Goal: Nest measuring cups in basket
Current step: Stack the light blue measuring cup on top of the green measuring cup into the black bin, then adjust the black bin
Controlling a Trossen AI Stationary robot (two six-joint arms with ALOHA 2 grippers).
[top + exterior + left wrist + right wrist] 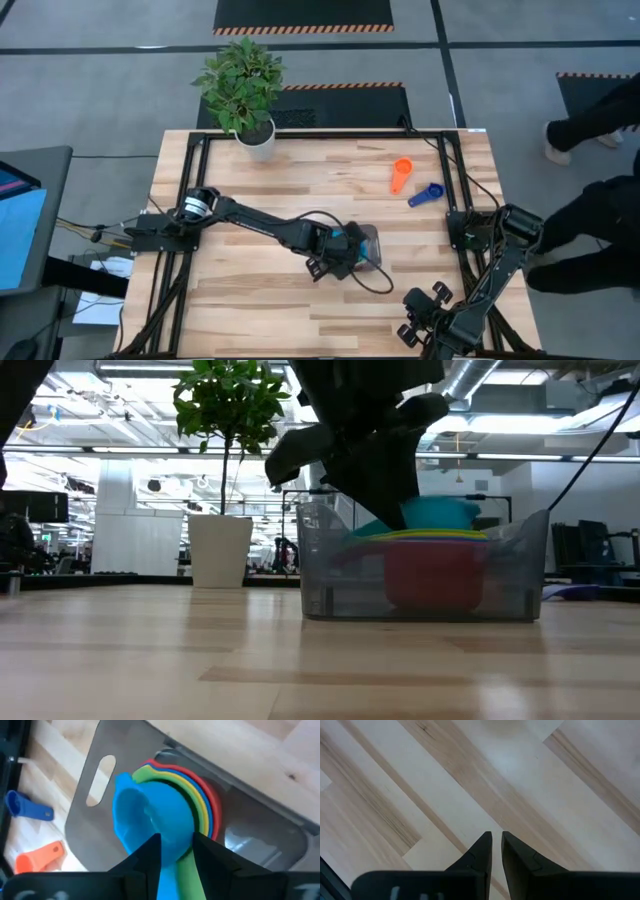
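Grey translucent plastic forms the basket [330, 575], standing on the wooden table [250, 190] near its middle, toward the front. Inside it sits a nested stack of measuring cups: red cup [432, 572] outermost, then a blue rim, yellow cup and green cup, with the light blue cup [150, 815] on top. The left gripper [176, 845] is over the basket with its fingers either side of the light blue cup's handle; a gap shows on both sides, so the jaws stand parted and are not clamped on it. The right gripper [496, 845] waits at the front right corner of the table, fingers close together with a narrow gap and nothing between them. Farther back on the right lie the dark blue cup [426, 194] and, just beyond it, the orange cup [401, 173], both loose on the wood. At the far edge stands a potted plant [245, 90] in a white pot.
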